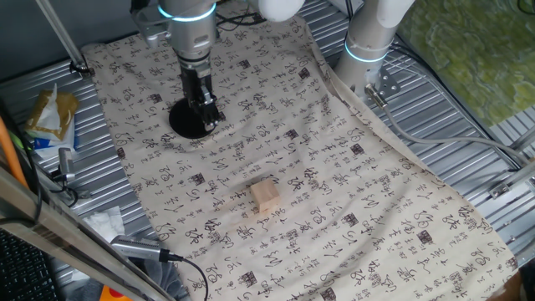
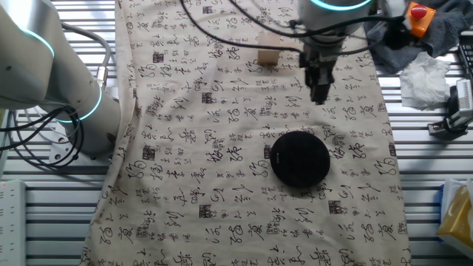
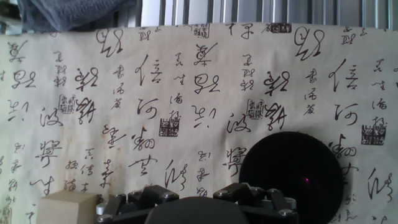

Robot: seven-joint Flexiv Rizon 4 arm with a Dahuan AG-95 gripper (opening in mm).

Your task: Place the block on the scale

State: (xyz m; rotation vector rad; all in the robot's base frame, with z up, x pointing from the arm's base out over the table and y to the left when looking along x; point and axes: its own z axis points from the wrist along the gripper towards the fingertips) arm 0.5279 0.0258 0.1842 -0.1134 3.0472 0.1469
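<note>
Small tan wooden block (image 1: pixel 266 197) sits on the calligraphy-printed cloth (image 1: pixel 351 209), well apart from the flat round black scale (image 2: pixel 299 158), untouched. Gripper (image 2: pixel 319 94) hangs above the cloth near the scale's rim, holding nothing; fingers stand fairly wide apart. Step in hand: reach for block. Advice: open wide, centre over cube, square jaws to its flat faces, descend without snagging cloth.

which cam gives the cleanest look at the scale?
The other fixed view: the scale shows whole and unobstructed on the cloth. In one fixed view the gripper partly covers it; the hand view crops its lower edge.
</note>
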